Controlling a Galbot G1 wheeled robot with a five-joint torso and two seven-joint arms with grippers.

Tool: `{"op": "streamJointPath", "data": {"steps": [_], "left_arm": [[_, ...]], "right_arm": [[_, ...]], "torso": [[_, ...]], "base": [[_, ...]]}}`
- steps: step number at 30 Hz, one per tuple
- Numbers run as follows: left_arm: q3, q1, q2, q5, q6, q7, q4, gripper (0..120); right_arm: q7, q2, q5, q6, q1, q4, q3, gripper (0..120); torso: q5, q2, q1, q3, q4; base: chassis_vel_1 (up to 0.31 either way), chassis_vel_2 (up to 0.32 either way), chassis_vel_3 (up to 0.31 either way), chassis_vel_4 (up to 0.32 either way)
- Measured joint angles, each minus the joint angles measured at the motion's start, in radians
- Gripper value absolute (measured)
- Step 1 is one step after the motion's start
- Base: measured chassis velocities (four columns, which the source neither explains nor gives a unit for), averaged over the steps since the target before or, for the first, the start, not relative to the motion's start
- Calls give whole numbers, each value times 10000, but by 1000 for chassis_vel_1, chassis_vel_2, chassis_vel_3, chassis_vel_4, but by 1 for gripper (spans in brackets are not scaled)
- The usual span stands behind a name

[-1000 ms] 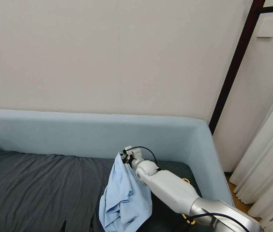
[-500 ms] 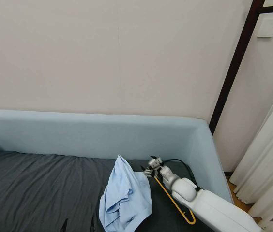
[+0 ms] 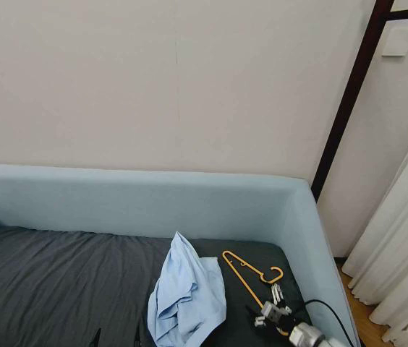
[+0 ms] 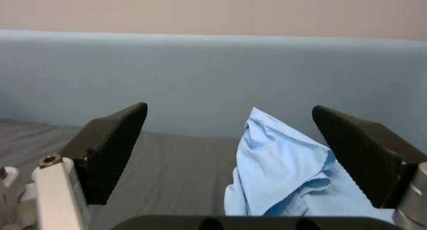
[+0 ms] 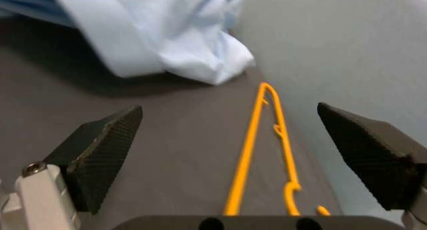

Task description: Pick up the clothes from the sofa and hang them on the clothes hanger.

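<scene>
A crumpled light blue shirt (image 3: 187, 296) lies in a peaked heap on the dark grey sofa seat (image 3: 59, 282). Just to its right an orange hanger (image 3: 251, 278) lies flat on the seat. My right gripper (image 3: 268, 319) is low at the front right, near the hanger's front end, open and empty. In the right wrist view its gripper (image 5: 233, 155) spans the hanger (image 5: 257, 145), with the shirt (image 5: 153, 35) beyond. My left gripper (image 4: 233, 155) is open and empty, held back from the shirt (image 4: 280, 170), facing the sofa back.
The sofa's light blue backrest (image 3: 132, 199) runs along the wall, and its right armrest (image 3: 305, 238) borders the hanger. A dark door frame (image 3: 349, 101) and white curtains (image 3: 399, 246) stand to the right. The seat's left part is bare.
My right gripper has left the top of the shirt and drawn back to the front right, past the hanger. The shirt stays heaped where it was.
</scene>
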Motion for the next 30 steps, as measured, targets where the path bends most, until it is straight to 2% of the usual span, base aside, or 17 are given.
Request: {"op": "streamJointPath", "data": {"steps": [5,9,10,15,21,30], "left_arm": [[22,20,-4,0,30,1,-17,98],[27,128,-3,5,82,11,-157,98],[27,128,-3,5,82,11,-157,98],[-66,168,36,-38,182,8,-250,98],[-61,161,-4,-38,201,8,-296,98],[-72,164,-93,-44,190,8,-355,98]], "right_arm": [[3,341,-407,284,-358,-76,193,100],[167,1601,-1321,528,-292,-753,152,100],[167,1601,-1321,528,-292,-753,152,100],[707,2986,-2289,992,169,-2500,209,100],[1557,3351,-2649,1461,455,-2855,650,100],[1822,3120,-3001,1998,872,-2689,812,100]], "torso": [[-8,1,0,0,4],[-7,0,0,0,8],[-7,0,0,0,8],[-8,0,1,2,4],[-7,-1,1,1,5],[-7,-2,2,2,4]], "base": [[0,0,0,0],[0,0,0,0],[0,0,0,0],[0,0,0,0],[0,0,0,0],[0,0,0,0]]}}
